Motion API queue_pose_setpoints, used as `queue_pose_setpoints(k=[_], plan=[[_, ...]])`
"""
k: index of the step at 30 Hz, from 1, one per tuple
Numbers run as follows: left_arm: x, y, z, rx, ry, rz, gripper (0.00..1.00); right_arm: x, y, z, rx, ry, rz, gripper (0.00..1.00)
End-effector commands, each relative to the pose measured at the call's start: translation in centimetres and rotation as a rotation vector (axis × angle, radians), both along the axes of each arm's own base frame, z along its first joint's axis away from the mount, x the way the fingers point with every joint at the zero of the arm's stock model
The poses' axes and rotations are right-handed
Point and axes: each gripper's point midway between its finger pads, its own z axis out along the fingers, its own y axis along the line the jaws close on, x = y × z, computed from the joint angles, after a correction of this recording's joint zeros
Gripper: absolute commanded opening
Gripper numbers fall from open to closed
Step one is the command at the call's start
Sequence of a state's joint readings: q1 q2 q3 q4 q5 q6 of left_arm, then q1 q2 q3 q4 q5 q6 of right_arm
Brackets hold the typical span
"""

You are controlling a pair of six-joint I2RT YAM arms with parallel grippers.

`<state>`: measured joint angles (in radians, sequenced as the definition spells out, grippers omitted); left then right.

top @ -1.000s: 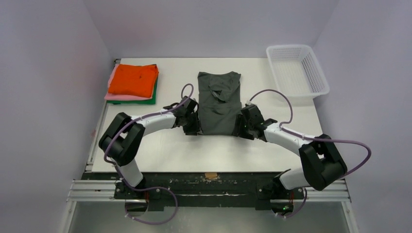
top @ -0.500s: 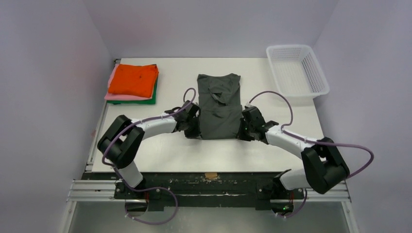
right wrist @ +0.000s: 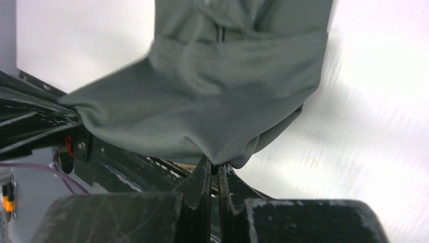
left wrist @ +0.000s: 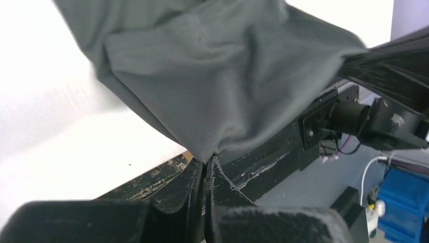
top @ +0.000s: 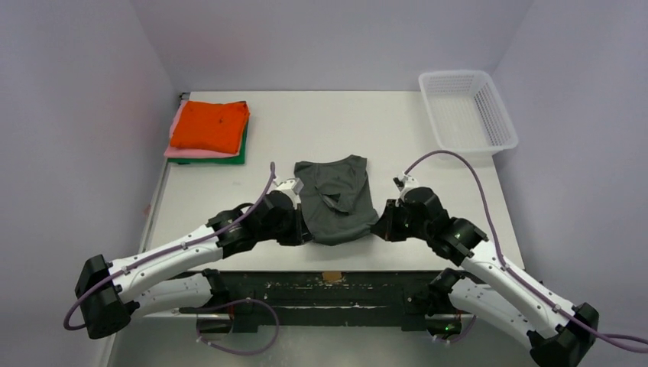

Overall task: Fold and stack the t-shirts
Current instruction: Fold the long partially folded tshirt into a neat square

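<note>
1. My left claw (left wrist: 205, 164) is pinched tight on the near left corner of the dark grey t-shirt (top: 336, 202), fingers together with only cloth between them.
2. My right claw (right wrist: 215, 169) is clamped the same way on the near right corner.
3. The shirt spans the gap between the two claws and runs away from them over the table (top: 428, 168), crumpled, its near hem by the table's near edge.
4. Both arms are raised and stretched, elbows wide outward, forearms angling inward so the claws face each other across the shirt.
5. Beyond my left claw and off to its left, well apart, sits the folded stack: orange t-shirt (top: 210, 125) on top, pink t-shirt (top: 183, 151) under it, green t-shirt (top: 238, 155) lowest.
6. Far beyond my right claw, to its right, stands the white mesh basket (top: 468, 111).
</note>
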<state>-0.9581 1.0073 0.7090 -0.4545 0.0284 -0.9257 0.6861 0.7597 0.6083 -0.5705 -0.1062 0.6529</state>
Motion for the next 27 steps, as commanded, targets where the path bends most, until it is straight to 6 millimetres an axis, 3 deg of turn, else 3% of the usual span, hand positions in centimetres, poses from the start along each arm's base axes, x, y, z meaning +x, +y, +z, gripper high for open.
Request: queue_pose_setpoints(k=[1, 5, 9, 13, 18, 27], plan=[[3.0, 1.3, 2.7, 0.052, -0.100, 0.131, 0.00, 3.3, -0.5, 5.3, 0.018, -0.137, -0.126, 0.00], [6.3, 2.2, 3.9, 0.076, -0.127, 0.198, 0.00, 6.7, 0.6, 7.5, 0.002, -0.200, -0.179, 0.00], [10.4, 3.9, 3.5, 0.101, -0.111, 0.292, 0.00, 11.0, 1.4, 8.0, -0.072, -0.228, -0.225, 0.00], [13.9, 5.2, 3.8, 0.126, -0.114, 0.356, 0.00, 15.4, 1.7, 8.8, -0.010, -0.226, -0.243, 0.00], [18.2, 5.9, 2.7, 0.161, -0.073, 0.385, 0.00, 19.6, 1.7, 7.7, -0.015, -0.199, -0.241, 0.00], [24.3, 7.0, -0.1, 0.224, 0.022, 0.433, 0.00, 26.3, 1.9, 3.0, -0.006, -0.087, -0.226, 0.00]])
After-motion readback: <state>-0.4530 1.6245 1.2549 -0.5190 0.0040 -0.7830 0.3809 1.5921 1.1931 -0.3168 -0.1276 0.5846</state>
